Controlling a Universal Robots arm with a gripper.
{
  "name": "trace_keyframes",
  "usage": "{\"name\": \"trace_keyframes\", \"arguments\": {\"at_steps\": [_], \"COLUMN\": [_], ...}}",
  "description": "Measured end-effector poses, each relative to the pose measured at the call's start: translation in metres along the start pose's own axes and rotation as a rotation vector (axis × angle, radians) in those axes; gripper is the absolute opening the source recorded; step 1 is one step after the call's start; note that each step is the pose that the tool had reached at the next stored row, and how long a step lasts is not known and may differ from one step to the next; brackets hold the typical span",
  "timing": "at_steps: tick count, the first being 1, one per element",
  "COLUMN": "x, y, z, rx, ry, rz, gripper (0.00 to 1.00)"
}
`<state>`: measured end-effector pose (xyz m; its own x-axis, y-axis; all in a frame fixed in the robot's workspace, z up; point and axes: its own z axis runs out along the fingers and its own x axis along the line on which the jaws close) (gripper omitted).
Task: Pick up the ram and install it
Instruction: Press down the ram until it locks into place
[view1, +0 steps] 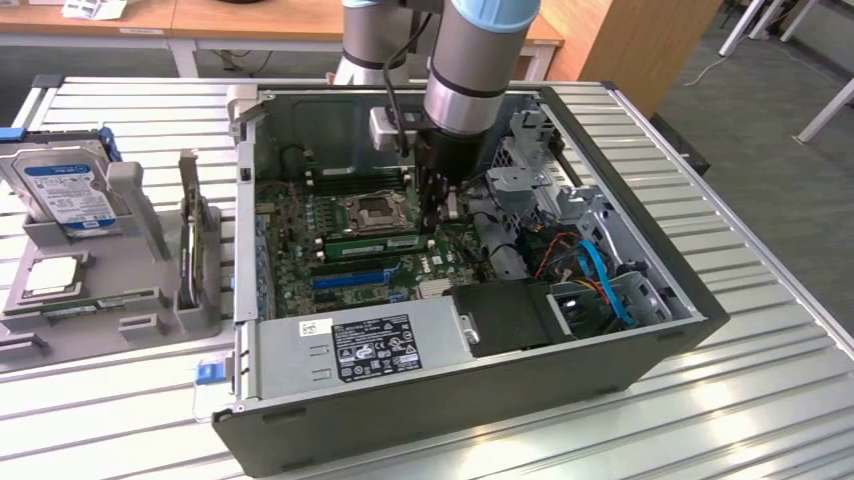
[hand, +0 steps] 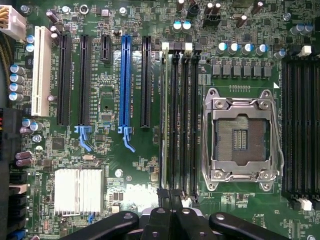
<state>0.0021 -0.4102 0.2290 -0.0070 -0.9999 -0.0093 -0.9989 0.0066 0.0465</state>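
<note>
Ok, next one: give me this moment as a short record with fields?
setting: open computer case on a slatted table
gripper: shut, inside the case over the memory slots
ram: lying along those slots, gripper at one end; grip unclear
socket: processor socket empty
beside case: hard drive in a grey holder

gripper (hand: 171, 212) cut off by frame edge
</note>
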Motion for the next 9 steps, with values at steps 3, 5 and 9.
{"name": "trace_keyframes", "arguments": {"at_steps": [3, 5, 9], "x": [0.0000, 0.0000, 0.0000], "y": [0.0000, 0.0000, 0.0000], "z": [0.0005, 0.0005, 0.0016], "rx": [-0.0001, -0.0001, -0.0001], "ry": [0.0002, 0.0002, 0.0001], "rz": [0.000, 0.000, 0.000], "gripper": [0.10, 0.10, 0.10]}}
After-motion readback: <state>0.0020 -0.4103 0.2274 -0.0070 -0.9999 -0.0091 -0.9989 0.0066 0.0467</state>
